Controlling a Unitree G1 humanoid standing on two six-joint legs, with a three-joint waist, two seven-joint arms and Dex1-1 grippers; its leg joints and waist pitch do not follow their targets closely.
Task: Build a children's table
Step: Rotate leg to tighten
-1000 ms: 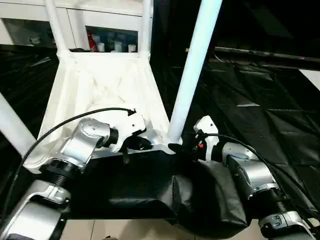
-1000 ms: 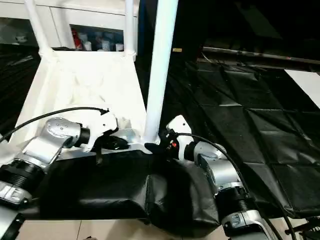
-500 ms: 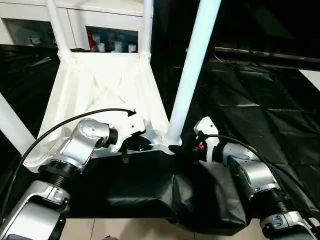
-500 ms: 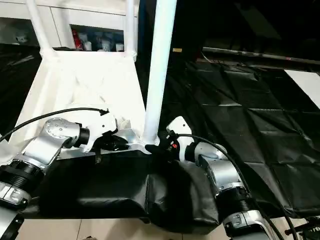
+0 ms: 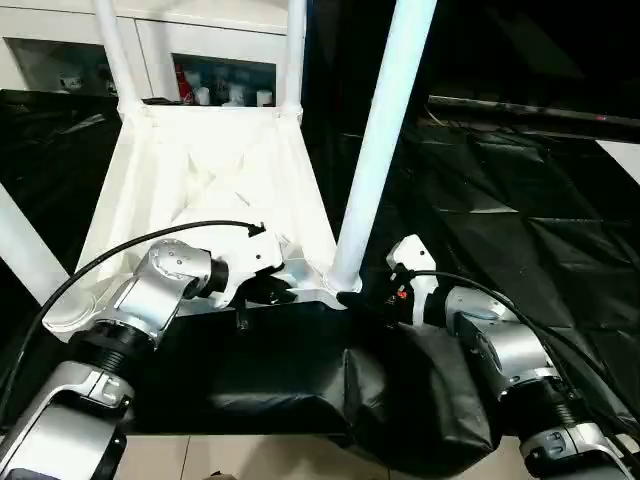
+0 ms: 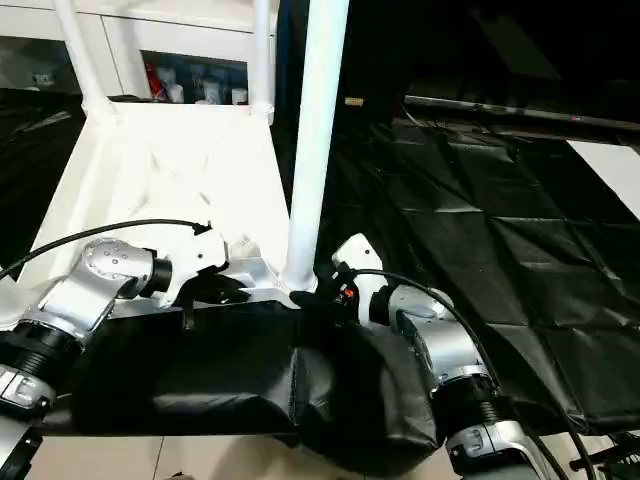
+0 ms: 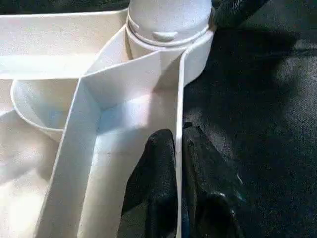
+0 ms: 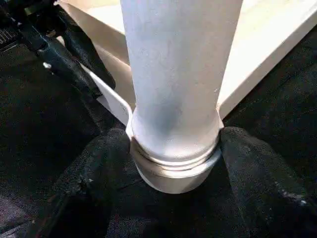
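Note:
The children's table lies upside down, its white ribbed tabletop (image 5: 200,190) facing up with legs standing in the corner sockets. My left gripper (image 5: 272,292) is shut on the tabletop's thin near rim (image 7: 177,99), one black finger (image 7: 158,163) on each side of the wall. Just right of it rises the near right leg (image 5: 380,140). My right gripper (image 5: 352,297) clasps that leg's base (image 8: 178,74) at the socket, a finger (image 8: 104,163) pressed on either side. More legs stand at the far left (image 5: 115,50), far right (image 5: 293,50) and near left (image 5: 25,250).
Black sheeting (image 5: 520,200) covers the floor to the right and behind. A bunched black cloth (image 5: 400,400) lies under my forearms at the near edge. A white cabinet (image 5: 220,40) with glass doors stands right behind the tabletop. Pale floor (image 5: 250,465) shows at the front.
My left gripper has slid a little to the left along the near rim. The right gripper has stayed at the leg's base.

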